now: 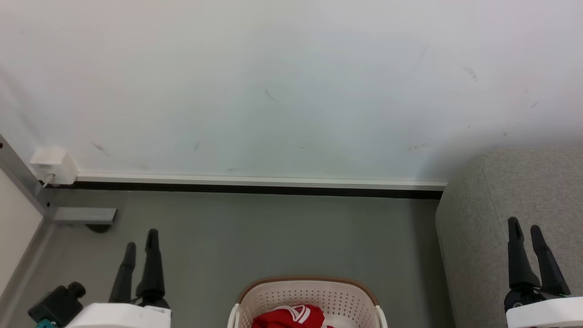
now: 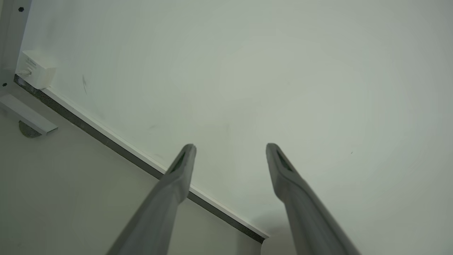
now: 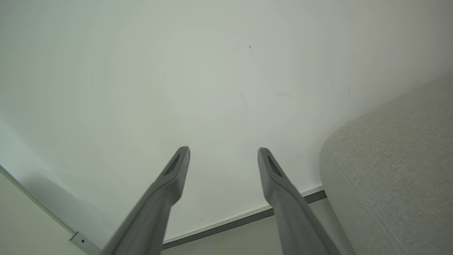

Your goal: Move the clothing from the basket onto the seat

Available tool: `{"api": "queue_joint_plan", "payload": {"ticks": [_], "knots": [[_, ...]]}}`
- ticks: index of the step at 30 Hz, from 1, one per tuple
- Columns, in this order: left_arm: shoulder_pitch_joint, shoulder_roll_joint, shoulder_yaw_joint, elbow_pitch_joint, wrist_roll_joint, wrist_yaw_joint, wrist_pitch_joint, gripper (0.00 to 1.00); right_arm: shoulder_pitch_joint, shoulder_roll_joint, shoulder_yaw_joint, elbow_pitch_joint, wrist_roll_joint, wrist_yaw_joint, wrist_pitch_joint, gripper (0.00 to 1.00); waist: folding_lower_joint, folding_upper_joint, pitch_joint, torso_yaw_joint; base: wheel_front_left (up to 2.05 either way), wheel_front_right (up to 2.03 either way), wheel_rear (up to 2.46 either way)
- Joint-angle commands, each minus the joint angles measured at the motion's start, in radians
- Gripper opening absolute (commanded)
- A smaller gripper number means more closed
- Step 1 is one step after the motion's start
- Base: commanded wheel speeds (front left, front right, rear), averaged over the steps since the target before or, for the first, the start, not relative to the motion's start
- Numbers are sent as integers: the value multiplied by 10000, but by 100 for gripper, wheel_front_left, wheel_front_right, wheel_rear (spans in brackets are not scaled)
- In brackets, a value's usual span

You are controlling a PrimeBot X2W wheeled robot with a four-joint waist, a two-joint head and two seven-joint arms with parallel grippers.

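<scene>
Left gripper (image 1: 141,239): my fingers are spread wide with nothing between them and touch nothing. The tips aim at the wall (image 2: 247,71), above the floor (image 1: 273,237).

Right gripper (image 1: 524,224): also wide apart and empty. The wrist view puts the seat (image 3: 396,170) off to the right of these fingers, near but apart.

The clothing (image 1: 288,316) is a red bunch with white trim, low in the basket (image 1: 309,279). The basket stands on the floor between my two arms, close in front of me. Both sets of tips point away from it, so the load lies back and down from them.

I can't read the bunch's long axis, as the frame edge cuts it off.

Judgement: the left arm looks slightly nearer the basket and the right is nearer the seat. Either arm must tip down and swing inward before it can reach. No garment has been moved yet.
</scene>
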Motion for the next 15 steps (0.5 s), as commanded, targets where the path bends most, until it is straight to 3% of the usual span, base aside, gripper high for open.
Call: {"api": "queue_joint_plan", "payload": {"ticks": [1,15], "knots": [[23,68,-26,-87,382,17,-96,100,-33,-47,-40,-44,-328,-10,-48,100,0,0,-4,-5,0,0,0],[150,200,-399,307,3142,375,-471,100,-186,-171,316,1196,-2982,-12,-255,100,0,0,-65,-120,0,0,0]]}}
